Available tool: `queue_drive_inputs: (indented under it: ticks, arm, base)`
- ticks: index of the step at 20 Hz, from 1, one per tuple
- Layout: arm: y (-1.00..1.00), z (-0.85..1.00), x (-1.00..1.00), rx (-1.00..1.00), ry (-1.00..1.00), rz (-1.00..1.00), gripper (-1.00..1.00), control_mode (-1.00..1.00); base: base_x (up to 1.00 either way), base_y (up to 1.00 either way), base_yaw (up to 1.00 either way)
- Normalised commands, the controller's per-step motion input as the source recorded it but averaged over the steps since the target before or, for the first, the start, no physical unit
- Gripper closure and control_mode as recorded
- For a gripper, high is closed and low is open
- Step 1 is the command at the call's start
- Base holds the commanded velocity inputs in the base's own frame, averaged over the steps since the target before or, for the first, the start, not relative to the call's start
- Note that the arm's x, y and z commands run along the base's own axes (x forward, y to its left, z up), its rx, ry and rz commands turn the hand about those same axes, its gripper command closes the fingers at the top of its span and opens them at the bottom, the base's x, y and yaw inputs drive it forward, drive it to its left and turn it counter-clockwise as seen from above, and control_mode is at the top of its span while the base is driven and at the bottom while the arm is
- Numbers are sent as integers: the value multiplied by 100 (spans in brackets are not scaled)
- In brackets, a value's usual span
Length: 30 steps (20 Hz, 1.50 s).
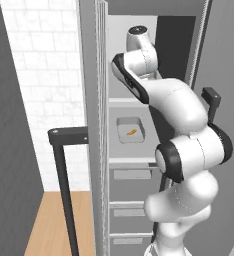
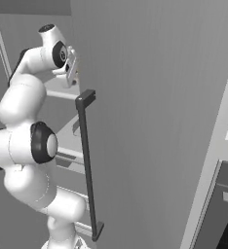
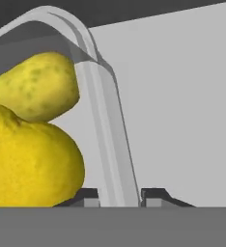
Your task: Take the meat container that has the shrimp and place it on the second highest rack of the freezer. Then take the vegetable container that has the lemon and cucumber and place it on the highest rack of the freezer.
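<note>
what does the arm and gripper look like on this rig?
White glossy arm built of rounded, bulbous link shells, with dark, near-black rings at the joints. The wrist ends in a white cap with a dark round disc. The gripper has two small dark finger tips with lighter grey faces. No external cables or printed markings are visible.

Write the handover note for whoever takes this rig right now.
Gripper: tips sit either side of the vegetable container's wall; whether they are clamped or released cannot be told.
Things: the lemon and a yellow-green piece lie in that container. The arm reaches in above the highest rack of the freezer.
Done: the meat container with the shrimp sits on the second highest rack.
Left: confirm the vegetable container rests on the highest rack, release, withdraw.
</note>
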Motion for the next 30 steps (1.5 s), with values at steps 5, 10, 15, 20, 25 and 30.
queue_drive_inputs:
  ticks: [5,10,15,20,25,30]
  arm:
    - [10,-24,22,-5,-15,-4,-100,-100]
    - [0,-20,-19,-1,-36,-6,-100,-100]
    - [0,0,-99,0,-69,-5,-100,-100]
    - [0,0,-100,0,-67,-5,-100,-100]
    - [0,0,-100,0,-40,-6,-100,-100]
    - [0,0,-100,0,-28,-7,-100,-100]
  base:
    - [0,0,0]
    - [0,0,0]
    - [0,0,0]
    - [0,0,0]
    - [0,0,0]
    - [0,0,0]
